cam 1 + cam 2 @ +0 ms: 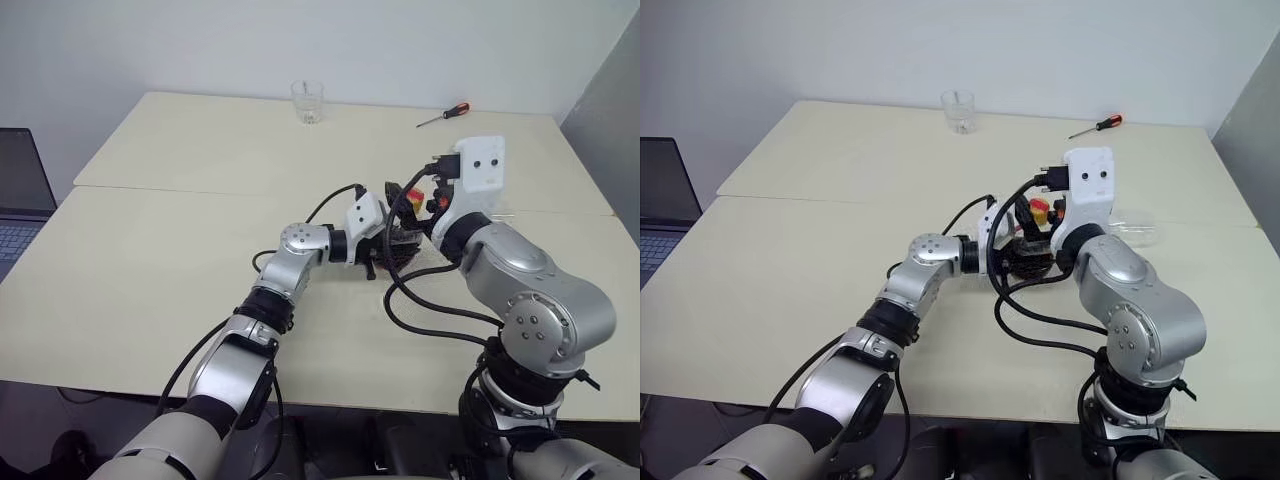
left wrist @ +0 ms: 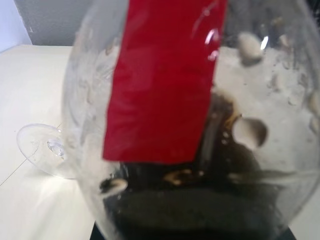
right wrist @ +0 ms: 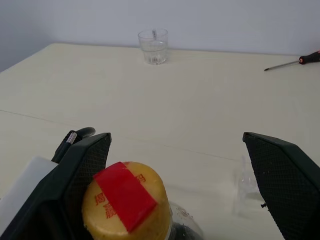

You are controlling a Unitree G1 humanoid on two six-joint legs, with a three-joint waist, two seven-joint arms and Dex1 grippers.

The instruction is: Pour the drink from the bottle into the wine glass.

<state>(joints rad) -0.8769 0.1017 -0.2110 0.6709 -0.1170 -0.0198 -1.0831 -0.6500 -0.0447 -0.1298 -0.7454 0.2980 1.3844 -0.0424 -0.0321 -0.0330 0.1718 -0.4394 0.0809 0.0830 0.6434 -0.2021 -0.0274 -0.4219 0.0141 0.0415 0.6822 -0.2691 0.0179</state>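
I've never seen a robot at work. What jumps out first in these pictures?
Two silver arms meet mid-table over a small bottle of dark drink. The left gripper is shut on its body, while the right gripper hangs above the yellow, red-taped cap with fingers spread wide. A wine glass lies on its side just past them, and a tumbler and a red-handled screwdriver sit at the far edge.

Silver jointed arms, white wrist housings, black looping cables

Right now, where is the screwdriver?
In the left eye view the screwdriver lies at the table's far right edge, right of the tumbler.
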